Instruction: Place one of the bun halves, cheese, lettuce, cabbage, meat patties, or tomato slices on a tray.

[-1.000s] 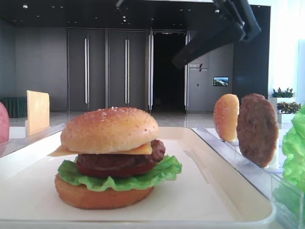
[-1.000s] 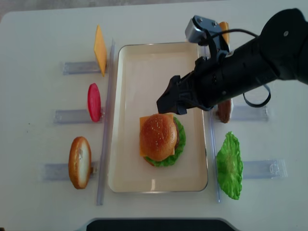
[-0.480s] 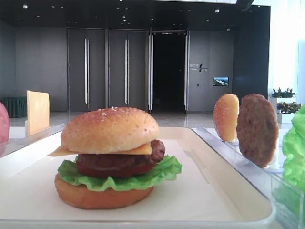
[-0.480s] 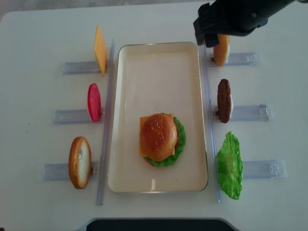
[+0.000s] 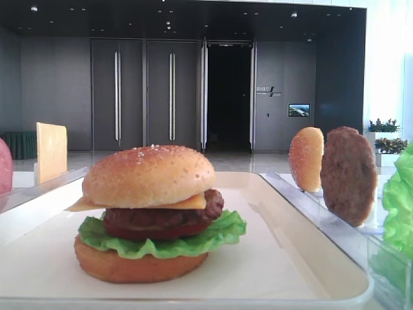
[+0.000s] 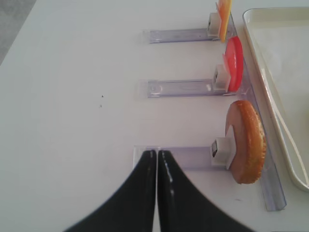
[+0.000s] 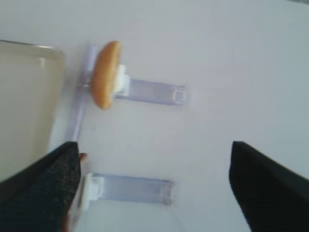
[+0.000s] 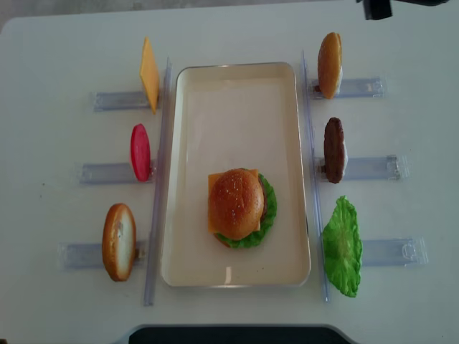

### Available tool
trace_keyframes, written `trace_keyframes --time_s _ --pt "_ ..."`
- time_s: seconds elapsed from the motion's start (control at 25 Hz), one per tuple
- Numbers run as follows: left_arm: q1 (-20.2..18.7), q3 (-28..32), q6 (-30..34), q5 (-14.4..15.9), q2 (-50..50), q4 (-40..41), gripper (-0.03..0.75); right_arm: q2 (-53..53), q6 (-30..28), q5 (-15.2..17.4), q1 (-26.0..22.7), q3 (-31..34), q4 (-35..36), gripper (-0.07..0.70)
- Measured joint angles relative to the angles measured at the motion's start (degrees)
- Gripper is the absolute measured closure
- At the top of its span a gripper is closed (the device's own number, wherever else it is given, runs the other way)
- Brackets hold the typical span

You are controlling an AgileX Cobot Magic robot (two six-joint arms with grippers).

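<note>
On the white tray (image 8: 186,258) stands a stacked burger: a golden domed top bun (image 8: 235,203) over cheese, patty, tomato, lettuce and a bottom bun (image 5: 139,268). My right gripper (image 7: 154,188) is open and empty above the table right of the tray, near the racked bun half (image 7: 106,75). In the overhead view only a dark bit of the right arm (image 8: 376,7) shows at the top edge. My left gripper (image 6: 157,159) is shut and empty, by the rack that holds another bun half (image 6: 247,142).
Clear racks flank the tray. On the left stand a cheese slice (image 8: 149,75), a tomato slice (image 8: 140,152) and a bun half (image 8: 118,241). On the right stand a bun half (image 8: 329,64), a meat patty (image 8: 333,149) and lettuce (image 8: 342,246).
My right arm has drawn back from above the tray toward the far right corner, almost out of the overhead view. The burger and the left gripper have not moved.
</note>
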Motion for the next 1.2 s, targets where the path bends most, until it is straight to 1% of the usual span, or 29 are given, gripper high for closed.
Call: trace_keyframes --time_s 0.12,0.28,0.4,0.52,0.6,0.76,0.92,1.04,1.2 --pt "0.0 0.0 0.0 0.0 0.0 0.0 0.722 0.0 0.1 1.8 -6.9 0.0 -0.7 0.039" --pt "0.0 0.0 0.0 0.0 0.0 0.0 0.722 0.0 0.1 2.8 -16.3 0.0 -0.8 0.039" --pt "0.0 0.0 0.0 0.0 0.0 0.0 0.722 0.0 -0.7 2.7 -21.7 0.0 -0.8 0.039" --pt "0.0 0.0 0.0 0.0 0.0 0.0 0.722 0.0 -1.6 2.7 -25.0 0.0 -1.0 0.039" --pt "0.0 0.0 0.0 0.0 0.0 0.0 0.722 0.0 -1.9 2.9 -26.1 0.0 -1.5 0.039" --pt "0.0 0.0 0.0 0.0 0.0 0.0 0.722 0.0 -2.2 3.5 -26.4 0.0 -2.3 0.039" --pt "0.0 0.0 0.0 0.0 0.0 0.0 0.722 -1.2 -2.2 5.7 -26.5 0.0 -2.3 0.039" --pt "0.0 0.0 0.0 0.0 0.0 0.0 0.722 -4.6 -2.2 6.1 -26.5 0.0 -2.3 0.040" --pt "0.0 0.0 0.0 0.0 0.0 0.0 0.722 -13.0 -3.0 6.1 -25.8 0.0 -2.3 0.040"
